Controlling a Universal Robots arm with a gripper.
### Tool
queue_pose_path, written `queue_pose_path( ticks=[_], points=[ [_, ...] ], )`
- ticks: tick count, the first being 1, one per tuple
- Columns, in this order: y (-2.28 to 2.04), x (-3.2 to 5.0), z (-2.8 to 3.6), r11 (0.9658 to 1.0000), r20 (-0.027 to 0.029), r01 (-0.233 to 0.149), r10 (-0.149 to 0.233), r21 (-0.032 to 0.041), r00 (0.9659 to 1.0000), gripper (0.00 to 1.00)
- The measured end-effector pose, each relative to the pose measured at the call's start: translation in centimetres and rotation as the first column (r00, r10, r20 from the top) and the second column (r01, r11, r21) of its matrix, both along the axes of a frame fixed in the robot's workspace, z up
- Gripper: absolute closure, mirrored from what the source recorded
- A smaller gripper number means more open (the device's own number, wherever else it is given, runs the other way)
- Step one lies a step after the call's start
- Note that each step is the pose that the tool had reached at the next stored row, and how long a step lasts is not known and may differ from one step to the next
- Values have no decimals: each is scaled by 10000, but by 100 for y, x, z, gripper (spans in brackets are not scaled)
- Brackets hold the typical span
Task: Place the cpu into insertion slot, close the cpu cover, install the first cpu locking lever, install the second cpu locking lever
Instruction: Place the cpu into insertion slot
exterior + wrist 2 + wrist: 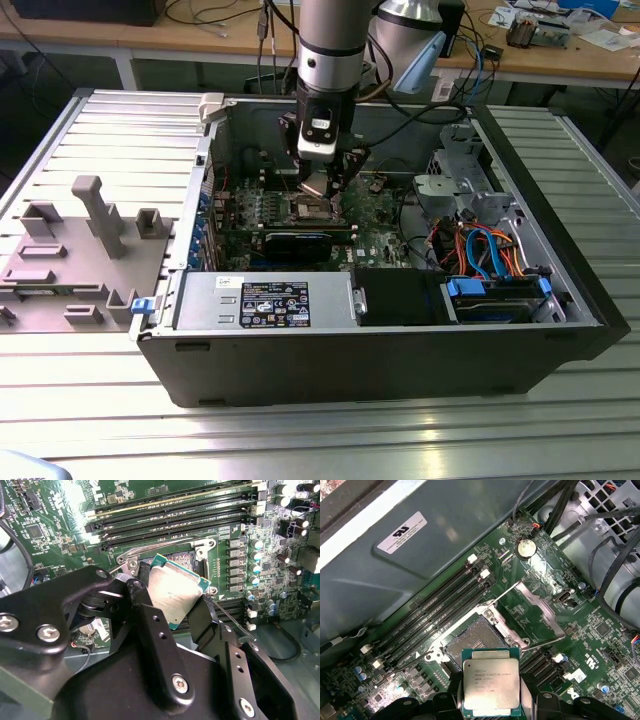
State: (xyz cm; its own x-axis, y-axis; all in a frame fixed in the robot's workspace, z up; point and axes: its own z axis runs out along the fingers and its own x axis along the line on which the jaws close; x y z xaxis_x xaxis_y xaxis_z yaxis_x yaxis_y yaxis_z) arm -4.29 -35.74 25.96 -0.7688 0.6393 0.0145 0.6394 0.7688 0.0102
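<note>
1. Between the jaws sits the chip (491,682), a flat square with a dull silver top, gripped by two opposite edges. The jaws are closed down to its width and hold nothing else. In the second wrist view the chip (175,592) looks tilted rather than level.
2. Just beyond it lies the socket (476,641), dark in the middle with a silvery rim and nothing seated in it. The chip hangs above it and off to one side, apart from it as far as I can judge. The first step is under way but not done.
3. Past the socket, the cover (546,611), a thin metal frame with a large window, is swung open and lies back over the green board (600,630). It has not been closed.
4. Two thin wire levers show in the second wrist view. One lever (232,621) slants out from the socket's corner, and the other lever (155,547) runs along its far edge. Both look unlatched, so by my reading closing the cover and setting both levers are all left to do.
5. Farther off, the long memory slots (440,607) run alongside the socket.
6. Farthest out, in the exterior view, the arm (330,60) reaches down into the open computer case (350,370). The case lies on a ribbed metal worktop (300,440). A grey tray (70,250) of fixtures stands beside it on the exterior view's left.
</note>
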Motion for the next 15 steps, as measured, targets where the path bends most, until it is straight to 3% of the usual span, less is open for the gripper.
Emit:
queue_pose_path(
  ticks=[15],
  points=[
    [0,0,-6,9997,1,248,-248,-1,9997,45]
  ],
)
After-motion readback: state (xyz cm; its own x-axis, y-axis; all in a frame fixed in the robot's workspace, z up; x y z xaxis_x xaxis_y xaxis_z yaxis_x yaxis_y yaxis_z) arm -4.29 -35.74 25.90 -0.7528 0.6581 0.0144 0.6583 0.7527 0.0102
